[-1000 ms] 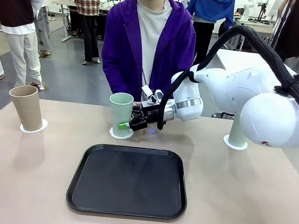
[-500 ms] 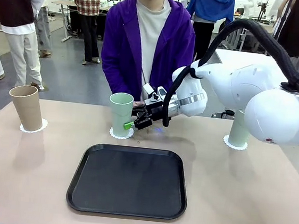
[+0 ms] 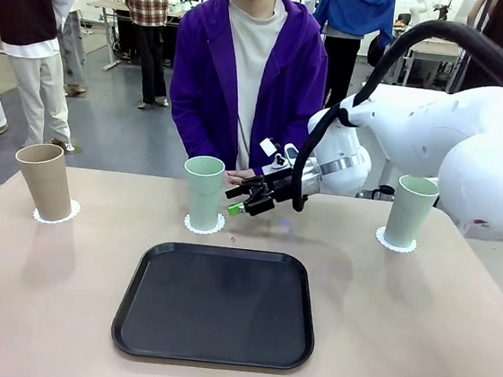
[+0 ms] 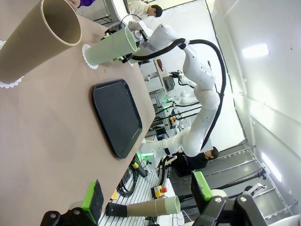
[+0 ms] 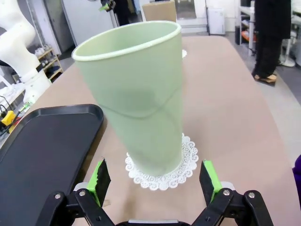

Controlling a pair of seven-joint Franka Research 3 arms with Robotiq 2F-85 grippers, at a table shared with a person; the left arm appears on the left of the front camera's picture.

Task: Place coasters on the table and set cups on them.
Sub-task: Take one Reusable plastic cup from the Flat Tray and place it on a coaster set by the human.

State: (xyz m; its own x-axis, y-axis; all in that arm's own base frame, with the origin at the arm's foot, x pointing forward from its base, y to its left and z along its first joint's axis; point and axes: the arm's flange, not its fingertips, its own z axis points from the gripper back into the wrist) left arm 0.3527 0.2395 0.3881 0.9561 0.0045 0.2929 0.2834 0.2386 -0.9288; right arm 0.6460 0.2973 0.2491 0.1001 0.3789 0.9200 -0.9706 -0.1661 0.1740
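Observation:
Three cups stand on white lacy coasters along the far side of the table (image 3: 50, 311): a tan cup (image 3: 43, 180) on the left coaster (image 3: 55, 215), a mint cup (image 3: 203, 191) on the middle coaster (image 3: 204, 225), and a second mint cup (image 3: 410, 210) on the right coaster (image 3: 395, 244). My right gripper (image 3: 237, 200) hovers open just right of the middle cup without touching it. In the right wrist view that cup (image 5: 136, 94) stands on its coaster (image 5: 164, 172) just beyond the open gripper (image 5: 154, 178). My left gripper (image 4: 146, 193) is open and empty, off the table, facing the tan cup (image 4: 37, 42).
A black tray (image 3: 217, 304) lies empty at the table's near middle. A person in a purple jacket (image 3: 250, 71) stands at the far edge behind the middle cup. My right arm (image 3: 435, 154) spans the table's right half above the surface.
My right gripper has drawn back from the middle mint cup, shifting right. The arm has lifted, uncovering the right mint cup. All the cups stay put.

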